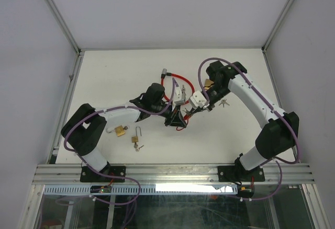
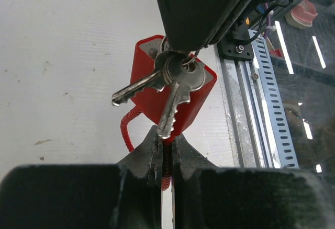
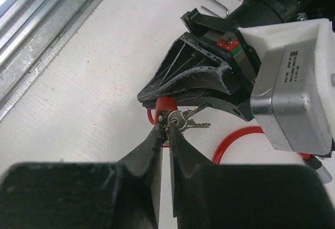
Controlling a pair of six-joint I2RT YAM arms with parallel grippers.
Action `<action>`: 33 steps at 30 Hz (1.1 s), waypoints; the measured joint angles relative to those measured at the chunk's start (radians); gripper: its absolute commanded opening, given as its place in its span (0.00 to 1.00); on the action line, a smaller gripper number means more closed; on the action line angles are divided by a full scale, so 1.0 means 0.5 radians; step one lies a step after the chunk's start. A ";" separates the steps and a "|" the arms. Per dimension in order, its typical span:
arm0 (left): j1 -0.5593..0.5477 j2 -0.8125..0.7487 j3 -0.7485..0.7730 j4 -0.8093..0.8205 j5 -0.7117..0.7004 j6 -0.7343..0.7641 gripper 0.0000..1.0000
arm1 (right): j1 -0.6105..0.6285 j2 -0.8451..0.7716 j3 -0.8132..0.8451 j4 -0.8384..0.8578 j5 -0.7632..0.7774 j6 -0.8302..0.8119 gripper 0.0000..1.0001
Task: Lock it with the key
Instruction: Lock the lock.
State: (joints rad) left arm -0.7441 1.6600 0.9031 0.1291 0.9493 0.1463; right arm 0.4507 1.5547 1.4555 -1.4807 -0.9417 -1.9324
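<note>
Turning the key looks like the step in hand: the left gripper (image 2: 166,142) is clamped on the lower end of the red padlock (image 2: 146,64), held up over the middle of the table (image 1: 115,72). The right gripper (image 3: 164,129) pinches the key (image 3: 176,118) seated in its top face, and the spare keys (image 2: 138,90) dangle. The next move likely calls for a wrist roll that does not tug the key out.

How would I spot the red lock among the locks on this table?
Find the table's middle, where the left gripper and right gripper meet. The red lock is between them, keys hanging from it. It alone is a red padlock with a red cable; the other locks are brass, except for a larger red cable lock with a grey end.
</note>
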 measured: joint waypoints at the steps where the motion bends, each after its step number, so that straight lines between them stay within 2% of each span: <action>1: -0.001 0.001 0.010 -0.021 -0.010 0.010 0.00 | 0.002 -0.004 0.000 -0.005 0.017 -0.040 0.18; 5: 0.000 0.001 0.030 -0.073 -0.082 0.059 0.00 | -0.002 -0.060 0.000 -0.016 0.041 -0.077 0.35; 13: -0.001 0.001 0.030 -0.121 -0.231 0.090 0.00 | -0.102 -0.304 -0.040 -0.007 0.005 0.014 0.47; 24: -0.007 0.000 0.030 -0.171 -0.276 0.105 0.00 | -0.108 -0.078 -0.096 0.175 -0.079 0.322 0.41; 33: -0.020 0.001 0.030 -0.174 -0.276 0.106 0.00 | -0.106 -0.051 -0.097 0.373 -0.062 0.511 0.34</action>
State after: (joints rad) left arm -0.7540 1.6604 0.9180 0.0422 0.8112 0.1993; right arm 0.3977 1.5291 1.4071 -1.2942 -0.9726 -1.6768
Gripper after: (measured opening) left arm 0.039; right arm 0.362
